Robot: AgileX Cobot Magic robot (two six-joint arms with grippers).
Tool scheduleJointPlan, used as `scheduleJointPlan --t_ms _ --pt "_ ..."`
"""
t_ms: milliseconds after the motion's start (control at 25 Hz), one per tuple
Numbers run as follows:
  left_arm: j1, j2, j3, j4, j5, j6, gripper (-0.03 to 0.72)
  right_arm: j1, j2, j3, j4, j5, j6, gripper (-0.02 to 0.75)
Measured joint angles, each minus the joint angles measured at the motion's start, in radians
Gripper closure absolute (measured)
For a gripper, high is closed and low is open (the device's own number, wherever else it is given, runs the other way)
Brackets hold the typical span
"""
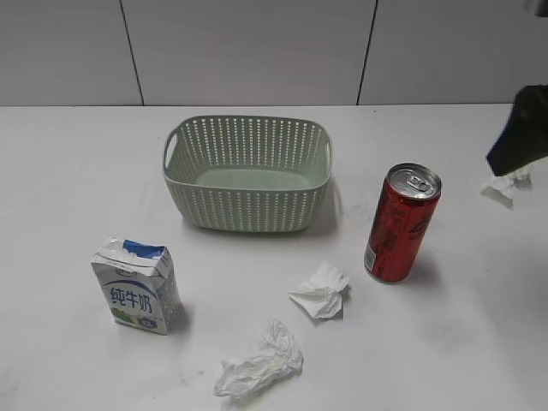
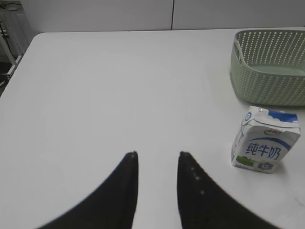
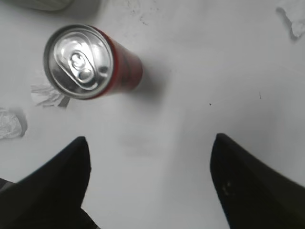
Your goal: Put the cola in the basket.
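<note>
The cola (image 1: 402, 224), a tall red can with a silver top, stands upright on the white table, right of the basket (image 1: 248, 174). The basket is pale green, perforated and empty. My right gripper (image 3: 150, 140) is open and empty, above the table, with the cola (image 3: 90, 62) ahead and to its left. In the exterior view only a dark part of the right arm (image 1: 522, 133) shows at the right edge. My left gripper (image 2: 157, 155) is open and empty over bare table, with the basket (image 2: 271, 71) at its far right.
A white-and-blue milk carton (image 1: 137, 285) stands at the front left, also in the left wrist view (image 2: 264, 140). Crumpled tissues lie at the front centre (image 1: 321, 291), (image 1: 259, 361) and by the right edge (image 1: 507, 184). A panelled wall runs behind the table.
</note>
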Motion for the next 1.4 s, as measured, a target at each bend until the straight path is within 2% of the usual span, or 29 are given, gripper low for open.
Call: scheduleJointPlan --t_ms 200,400,560,1000,1160,1280,1400 --pt "0.000 0.000 0.000 0.000 0.000 0.000 0.460 0.174 0.125 -0.123 -0.107 0.000 0.128 0.147" --pt "0.000 0.000 0.000 0.000 0.000 0.000 0.460 0.263 0.239 -0.204 -0.126 -0.001 0.222 0.136" --pt "0.000 0.000 0.000 0.000 0.000 0.000 0.460 0.275 0.308 -0.215 -0.126 -0.012 0.268 0.112" --pt "0.000 0.000 0.000 0.000 0.000 0.000 0.460 0.275 0.453 -0.216 -0.125 -0.014 0.323 0.108" --pt "0.000 0.000 0.000 0.000 0.000 0.000 0.460 0.275 0.477 -0.216 -0.125 -0.010 0.357 0.147" --pt "0.000 0.000 0.000 0.000 0.000 0.000 0.460 0.275 0.484 -0.216 -0.131 -0.003 0.364 0.217" --pt "0.000 0.000 0.000 0.000 0.000 0.000 0.460 0.275 0.490 -0.233 -0.130 0.016 0.366 0.217"
